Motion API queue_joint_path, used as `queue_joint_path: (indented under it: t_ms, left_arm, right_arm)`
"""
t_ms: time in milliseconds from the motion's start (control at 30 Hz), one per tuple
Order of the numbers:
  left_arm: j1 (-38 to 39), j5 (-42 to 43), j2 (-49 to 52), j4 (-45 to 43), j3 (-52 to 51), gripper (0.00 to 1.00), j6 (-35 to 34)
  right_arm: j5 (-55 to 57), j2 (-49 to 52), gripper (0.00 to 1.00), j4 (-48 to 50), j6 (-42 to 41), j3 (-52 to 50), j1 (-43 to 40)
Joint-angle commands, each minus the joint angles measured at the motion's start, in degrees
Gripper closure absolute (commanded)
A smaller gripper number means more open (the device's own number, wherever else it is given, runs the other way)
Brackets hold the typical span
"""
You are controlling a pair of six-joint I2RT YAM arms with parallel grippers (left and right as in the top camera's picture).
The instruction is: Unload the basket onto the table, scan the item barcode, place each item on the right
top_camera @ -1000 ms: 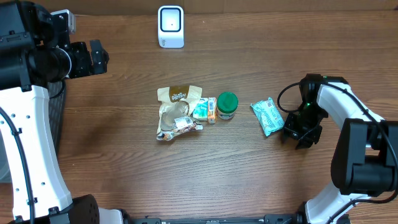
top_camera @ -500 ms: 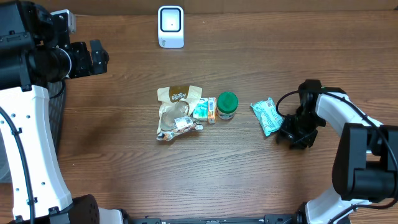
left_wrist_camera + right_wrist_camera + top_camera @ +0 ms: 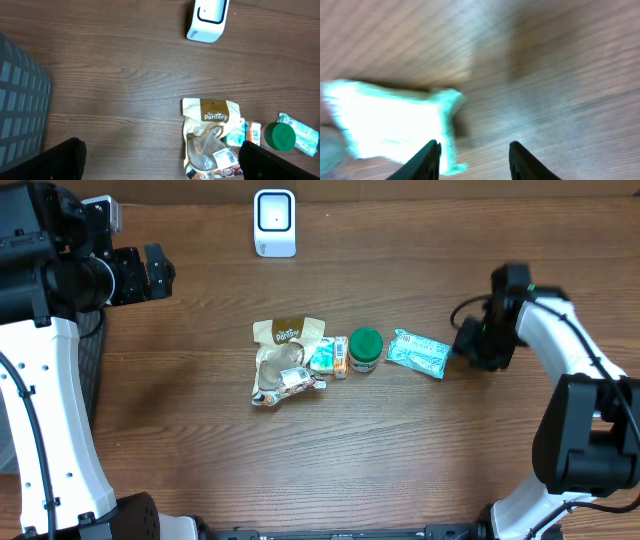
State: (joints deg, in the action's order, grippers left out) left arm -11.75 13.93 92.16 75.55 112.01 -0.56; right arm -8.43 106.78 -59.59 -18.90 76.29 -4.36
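Observation:
The item nearest my right gripper (image 3: 466,346) is a teal packet (image 3: 418,353), lying flat just right of a green-lidded jar (image 3: 365,350). In the right wrist view the packet (image 3: 390,122) is bright and blurred at the left, its edge beside my left fingertip (image 3: 429,159). That right gripper (image 3: 474,152) is open, with mostly bare wood in the gap. The white scanner (image 3: 274,222) stands at the back. My left gripper (image 3: 152,272) hovers open at the far left, its dark fingertips (image 3: 62,159) wide apart above the table.
A brown pouch (image 3: 285,360) with a barcode label and a small teal box (image 3: 328,356) lie left of the jar. A dark mesh basket (image 3: 20,105) sits at the table's left edge. Bare wood lies around the row of items.
The right gripper swung from the right side of the teal packet toward the back. The packet turned from slanted to lying across, closer to the jar. The left arm stayed still.

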Motion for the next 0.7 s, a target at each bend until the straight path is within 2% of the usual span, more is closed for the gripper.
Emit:
queue_joint_path:
  t_ms: [0, 67, 267, 667]
  left_arm:
    - [-0.24, 0.5, 0.04, 0.09, 0.44, 0.0, -0.72]
    - [-0.24, 0.5, 0.04, 0.11, 0.46, 0.0, -0.74]
    - [-0.24, 0.5, 0.04, 0.09, 0.44, 0.0, -0.72]
    - [-0.24, 0.5, 0.04, 0.09, 0.44, 0.01, -0.74]
  right_arm:
    - [-3.48, -0.59, 0.54, -5.22, 2.29, 9.55, 0.09]
    - [-6.8, -0.57, 0.51, -4.55, 2.71, 9.35, 0.09]
    - [-14.27, -0.02, 0.51, 2.4, 4.42, 0.57, 0.11]
    - [-15.76, -0.02, 0.52, 20.61, 3.85, -14.34, 0.13]
